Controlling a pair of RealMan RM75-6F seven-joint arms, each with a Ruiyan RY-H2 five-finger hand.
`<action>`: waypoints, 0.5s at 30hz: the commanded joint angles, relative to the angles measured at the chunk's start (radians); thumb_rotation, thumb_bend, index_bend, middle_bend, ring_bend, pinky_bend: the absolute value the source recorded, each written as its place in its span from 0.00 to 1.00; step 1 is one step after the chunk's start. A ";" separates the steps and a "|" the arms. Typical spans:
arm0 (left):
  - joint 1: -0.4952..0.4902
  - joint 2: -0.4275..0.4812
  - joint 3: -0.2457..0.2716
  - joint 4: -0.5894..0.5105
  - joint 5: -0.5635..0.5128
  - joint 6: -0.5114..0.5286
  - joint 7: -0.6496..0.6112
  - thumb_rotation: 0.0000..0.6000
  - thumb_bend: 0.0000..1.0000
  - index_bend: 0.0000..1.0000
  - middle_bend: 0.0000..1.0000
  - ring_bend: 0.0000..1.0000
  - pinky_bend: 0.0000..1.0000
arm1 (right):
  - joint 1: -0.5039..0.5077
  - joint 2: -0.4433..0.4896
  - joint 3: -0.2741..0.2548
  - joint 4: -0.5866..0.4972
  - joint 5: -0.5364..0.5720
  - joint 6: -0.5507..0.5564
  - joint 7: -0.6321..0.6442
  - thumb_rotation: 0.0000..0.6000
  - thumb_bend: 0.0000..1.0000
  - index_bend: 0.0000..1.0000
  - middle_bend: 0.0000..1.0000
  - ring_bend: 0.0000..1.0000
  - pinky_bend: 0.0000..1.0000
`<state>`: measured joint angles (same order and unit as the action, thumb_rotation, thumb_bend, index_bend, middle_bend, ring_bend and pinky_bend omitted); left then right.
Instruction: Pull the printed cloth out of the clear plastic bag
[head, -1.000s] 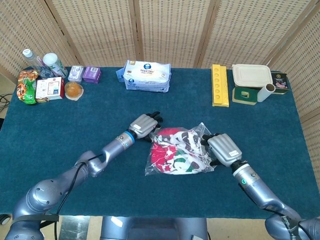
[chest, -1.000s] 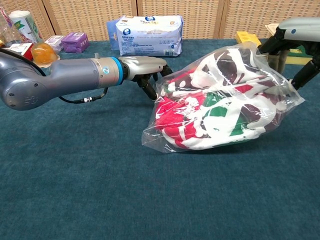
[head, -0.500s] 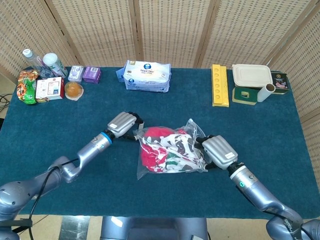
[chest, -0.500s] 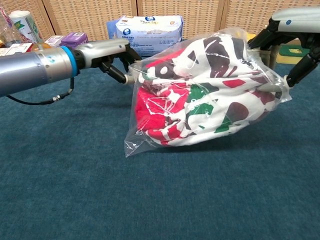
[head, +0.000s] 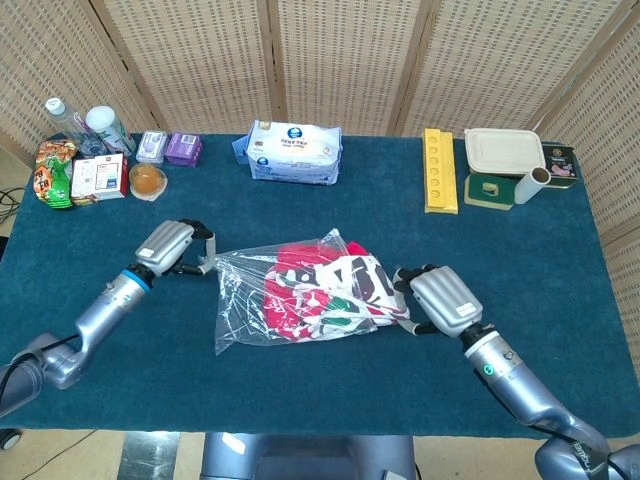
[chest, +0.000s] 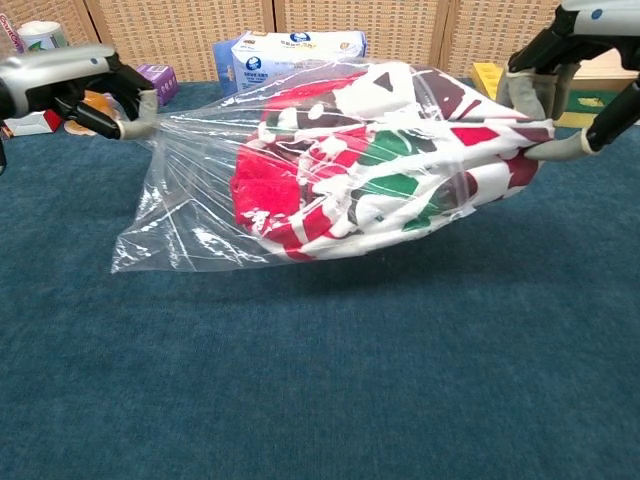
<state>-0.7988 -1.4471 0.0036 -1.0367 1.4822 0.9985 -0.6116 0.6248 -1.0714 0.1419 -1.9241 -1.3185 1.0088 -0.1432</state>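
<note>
The printed cloth (head: 335, 290), red, white, green and dark brown, is partly out of the clear plastic bag (head: 245, 300), at the bag's right end. The bag is stretched long from left to right across the middle of the bench (head: 330, 385). My left hand (head: 168, 246) pinches the bag's left corner; my right hand (head: 440, 298) grips only the cloth, where it sticks out of the bag. The bench is covered in dark blue cloth, with woven screens (head: 330, 60) behind it.
</note>
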 joint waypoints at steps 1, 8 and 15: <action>0.021 0.027 -0.005 0.006 -0.018 0.000 0.014 1.00 0.46 0.88 0.57 0.37 0.33 | -0.010 0.019 0.004 0.004 0.014 0.012 -0.008 1.00 0.37 0.68 0.40 0.49 0.40; 0.067 0.064 -0.017 0.040 -0.061 -0.011 0.081 1.00 0.45 0.89 0.57 0.37 0.33 | -0.039 0.068 0.006 0.030 0.043 0.033 0.001 1.00 0.37 0.68 0.41 0.49 0.40; 0.106 0.049 -0.027 0.092 -0.091 -0.029 0.099 1.00 0.44 0.89 0.57 0.37 0.33 | -0.073 0.092 0.000 0.073 0.053 0.048 0.047 1.00 0.37 0.68 0.41 0.49 0.40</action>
<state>-0.6971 -1.3948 -0.0207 -0.9489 1.3946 0.9734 -0.5097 0.5566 -0.9830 0.1436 -1.8556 -1.2675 1.0547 -0.1009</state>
